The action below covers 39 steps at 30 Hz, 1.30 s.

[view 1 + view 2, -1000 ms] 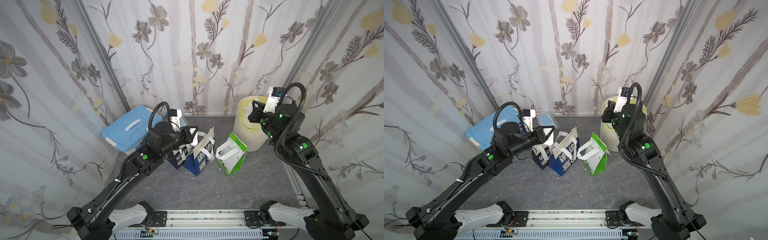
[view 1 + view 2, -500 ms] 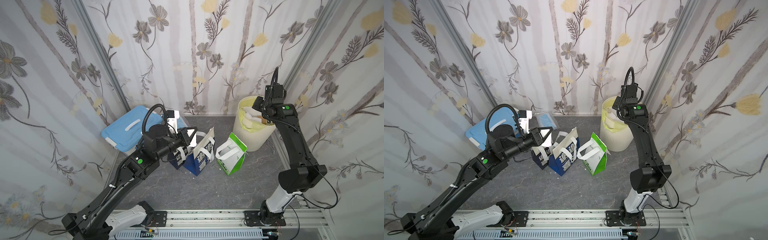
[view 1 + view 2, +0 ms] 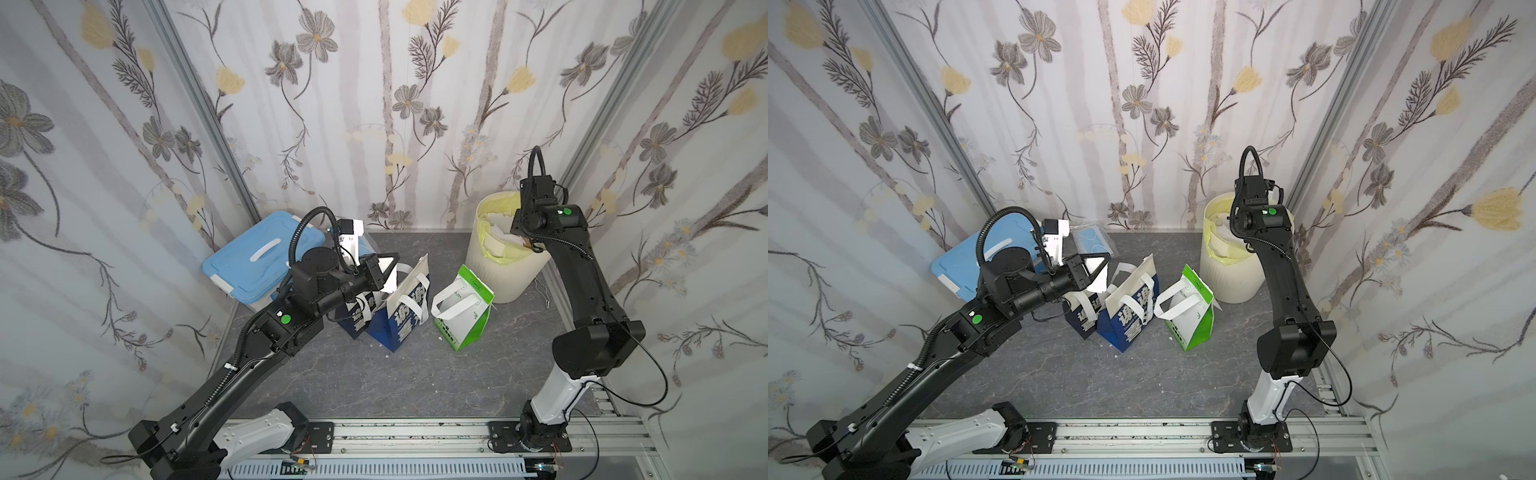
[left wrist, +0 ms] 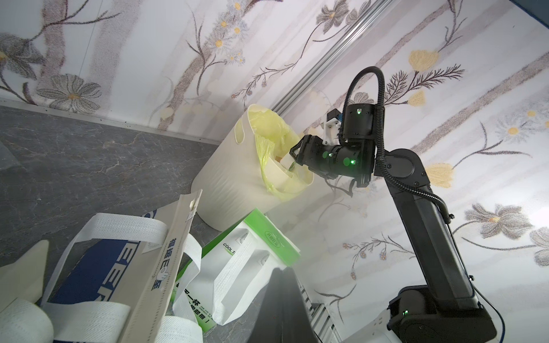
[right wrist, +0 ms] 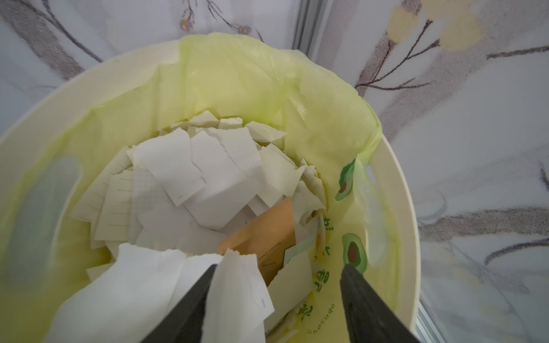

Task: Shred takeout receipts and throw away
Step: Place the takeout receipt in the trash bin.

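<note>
Currently I find the right gripper [image 5: 279, 268] poised over the mouth of the bin [image 5: 398, 208], which stands in the far corner on the robot's right. Its jaws stand apart. A torn white receipt scrap [image 5: 237, 285] sits between them, leaning on one finger [image 5: 190, 306] and well clear of the other, so nothing pinches it. Beneath it, the bin's yellow-green liner [image 5: 237, 74] holds a heap of torn paper [image 5: 193, 166] and one brown piece [image 5: 267, 234].

The left gripper [image 3: 388, 272] reaches out above the two dark blue bags [image 3: 399, 320]. Its jaws are together on a second white receipt slip [image 3: 390, 284], which hangs just over the bags' handles; I cannot tell whether it touches them.

A green-and-white bag [image 3: 465, 320] stands upright between the blue bags and the bin, just beside the bin's wall. A light blue cooler box [image 3: 249, 262] sits behind the left arm, against the left wall.
</note>
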Tool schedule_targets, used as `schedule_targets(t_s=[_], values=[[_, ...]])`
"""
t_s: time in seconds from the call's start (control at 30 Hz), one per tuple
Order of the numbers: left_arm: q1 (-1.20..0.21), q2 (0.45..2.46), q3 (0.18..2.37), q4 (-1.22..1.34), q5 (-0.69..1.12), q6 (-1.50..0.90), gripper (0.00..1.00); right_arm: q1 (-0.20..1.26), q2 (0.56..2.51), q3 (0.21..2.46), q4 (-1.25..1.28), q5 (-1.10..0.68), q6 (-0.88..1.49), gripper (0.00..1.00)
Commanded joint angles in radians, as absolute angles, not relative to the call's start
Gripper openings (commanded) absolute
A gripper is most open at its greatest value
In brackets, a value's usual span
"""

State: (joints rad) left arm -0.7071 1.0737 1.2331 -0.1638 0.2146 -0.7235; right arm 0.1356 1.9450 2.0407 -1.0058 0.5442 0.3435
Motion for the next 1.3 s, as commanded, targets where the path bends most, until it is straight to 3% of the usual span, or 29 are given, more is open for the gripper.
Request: schedule_targets(t_s=[0.0,0.13,0.23,0.3,0.47,0.53,0.67,0.77,0.97,1.27], values=[[-0.706,1.074,1.23,-0.123,0.224,-0.728,0.0,0.132,1.929,2.05,-0.988,0.424,0.293,0.63],[-0.706,1.074,1.23,-0.12,0.224,-0.73,0.0,0.115,1.865,2.004,-0.85,-0.246,0.276,0.64],[-0.706,1.071,1.227,-0.117,0.224,-0.73,0.0,0.117,1.854,2.005,-0.823,-0.468,0.319,0.64],[-0.706,1.07,1.224,-0.115,0.225,-0.732,0.0,0.117,1.847,2.004,-0.827,-0.441,0.337,0.64],[-0.706,1.073,1.219,-0.107,0.231,-0.739,0.0,0.117,1.812,2.017,-0.898,-0.008,0.408,0.64],[-0.706,1.076,1.216,-0.097,0.232,-0.75,0.0,0.124,1.785,2.022,-0.909,0.029,0.41,0.63],[-0.706,1.089,1.213,-0.058,0.244,-0.782,0.0,0.247,1.688,2.0,-0.858,-0.056,0.321,0.57],[-0.704,1.101,1.201,0.0,0.269,-0.813,0.0,0.387,1.612,1.95,-0.814,-0.222,0.276,0.55],[-0.704,1.123,1.182,0.096,0.317,-0.854,0.0,0.611,1.381,1.615,-0.521,-0.425,0.425,0.54],[-0.705,1.146,1.149,0.21,0.368,-0.911,0.0,0.803,1.304,1.42,-0.32,-0.447,0.604,0.56]])
